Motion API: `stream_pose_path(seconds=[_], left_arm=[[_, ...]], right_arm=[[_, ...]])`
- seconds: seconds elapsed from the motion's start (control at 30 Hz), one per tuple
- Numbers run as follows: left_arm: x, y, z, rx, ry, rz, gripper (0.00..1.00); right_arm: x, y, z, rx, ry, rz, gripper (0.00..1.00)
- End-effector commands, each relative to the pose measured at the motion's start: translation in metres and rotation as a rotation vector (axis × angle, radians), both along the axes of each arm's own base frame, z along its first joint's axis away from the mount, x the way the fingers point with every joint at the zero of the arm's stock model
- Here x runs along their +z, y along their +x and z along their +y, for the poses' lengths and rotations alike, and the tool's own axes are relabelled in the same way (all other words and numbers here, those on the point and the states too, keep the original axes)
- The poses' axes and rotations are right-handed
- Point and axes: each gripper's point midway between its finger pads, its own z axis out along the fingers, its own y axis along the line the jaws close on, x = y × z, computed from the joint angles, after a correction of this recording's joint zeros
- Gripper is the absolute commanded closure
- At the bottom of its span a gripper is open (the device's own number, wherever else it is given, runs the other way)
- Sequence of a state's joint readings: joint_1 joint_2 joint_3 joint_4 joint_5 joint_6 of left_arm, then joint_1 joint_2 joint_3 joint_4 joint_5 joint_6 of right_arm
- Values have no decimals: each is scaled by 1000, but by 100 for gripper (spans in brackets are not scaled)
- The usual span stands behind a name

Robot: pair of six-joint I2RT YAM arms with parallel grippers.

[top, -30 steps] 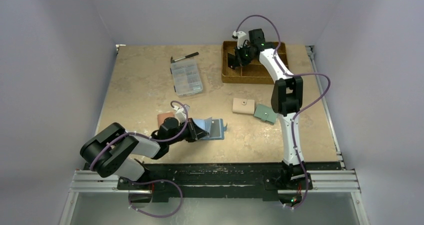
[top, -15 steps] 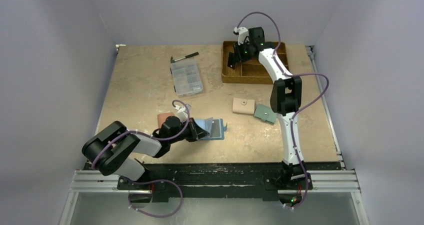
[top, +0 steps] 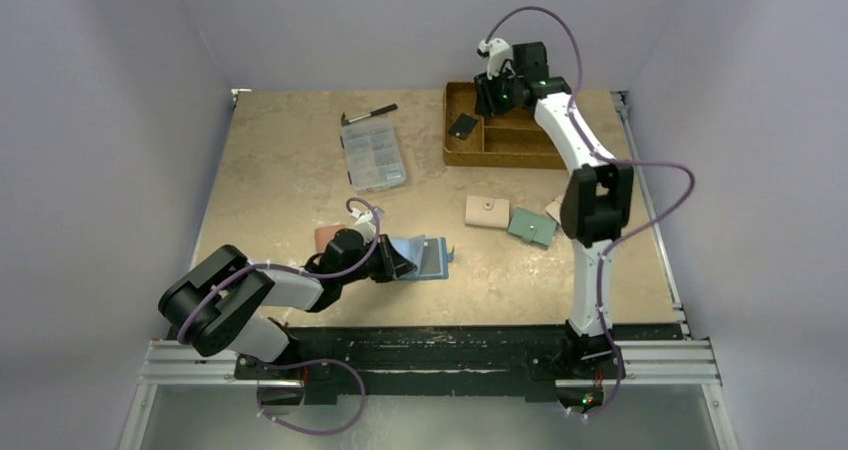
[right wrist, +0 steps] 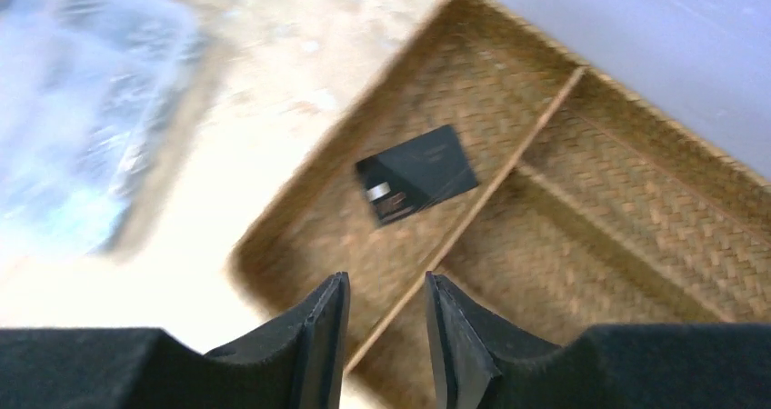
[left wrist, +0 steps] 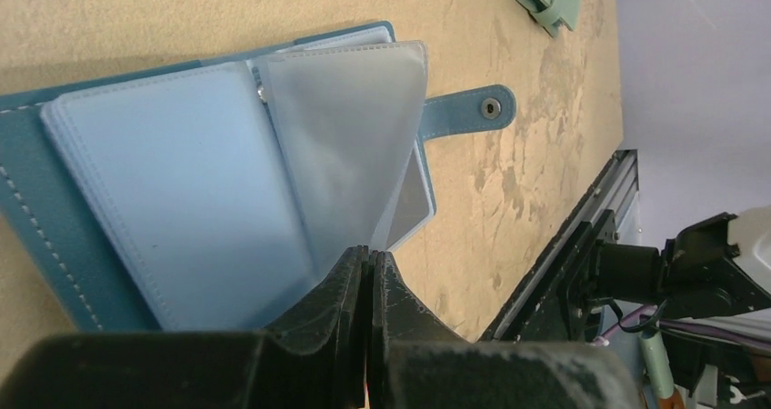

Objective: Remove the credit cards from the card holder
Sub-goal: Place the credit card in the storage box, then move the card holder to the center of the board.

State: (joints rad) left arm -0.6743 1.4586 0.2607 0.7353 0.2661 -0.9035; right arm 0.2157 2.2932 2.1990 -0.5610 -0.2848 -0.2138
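Observation:
The teal-blue card holder (top: 428,259) lies open on the table near the front. In the left wrist view its light blue sleeves (left wrist: 182,200) are spread out. One clear sleeve (left wrist: 350,145) stands lifted, and my left gripper (left wrist: 368,251) is shut on its lower edge. A greyish card (left wrist: 415,205) shows under that sleeve. A black card (top: 463,125) lies flat in the left compartment of the wicker basket (top: 452,155). My right gripper (right wrist: 386,286) hangs open above the basket with nothing between its fingers. The black card (right wrist: 416,174) is just beyond its tips.
A clear organizer box (top: 373,157) and a hammer (top: 370,114) lie at the back left. A beige wallet (top: 487,212), a teal-green wallet (top: 530,227) and a small tan flat piece (top: 553,210) lie mid-right. A pinkish wallet (top: 326,238) sits beside my left arm.
My right gripper has opened and let the black card drop into the basket, then lifted up and back to the right. The left gripper has stayed shut at the card holder.

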Motion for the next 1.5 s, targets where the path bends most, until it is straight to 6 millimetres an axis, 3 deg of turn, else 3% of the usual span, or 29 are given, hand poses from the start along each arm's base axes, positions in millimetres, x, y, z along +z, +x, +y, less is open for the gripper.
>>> stream_pose_path(seconds=[0.0,0.13,0.3,0.37,0.47,0.6,0.73,1.13,1.3,1.47], left_arm=[[3,11,8,37,61,-34,100],[0,11,16,65,98,-26,100],[-2,12,23,95,130,-15,100],[-1,13,26,110,140,-13,100],[0,13,28,117,146,-10,100],[1,12,26,105,148,-4,100],[1,11,25,100,151,3,100],[2,11,37,150,184,13,100],[0,10,38,152,193,24,100],[-3,9,37,149,199,40,100]], right_arm=[[98,-79,26,292,101,-163,56],[99,-172,43,552,175,-177,54],[56,-292,58,943,147,-198,44],[34,-327,63,1072,86,-219,43],[5,-361,69,1160,55,-229,40],[-16,-376,73,1200,85,-239,37],[-32,-373,75,1192,57,-229,37],[-65,-371,79,1212,-41,-201,35],[-69,-372,83,1229,-71,-197,35],[-82,-372,89,1268,-180,-196,34]])
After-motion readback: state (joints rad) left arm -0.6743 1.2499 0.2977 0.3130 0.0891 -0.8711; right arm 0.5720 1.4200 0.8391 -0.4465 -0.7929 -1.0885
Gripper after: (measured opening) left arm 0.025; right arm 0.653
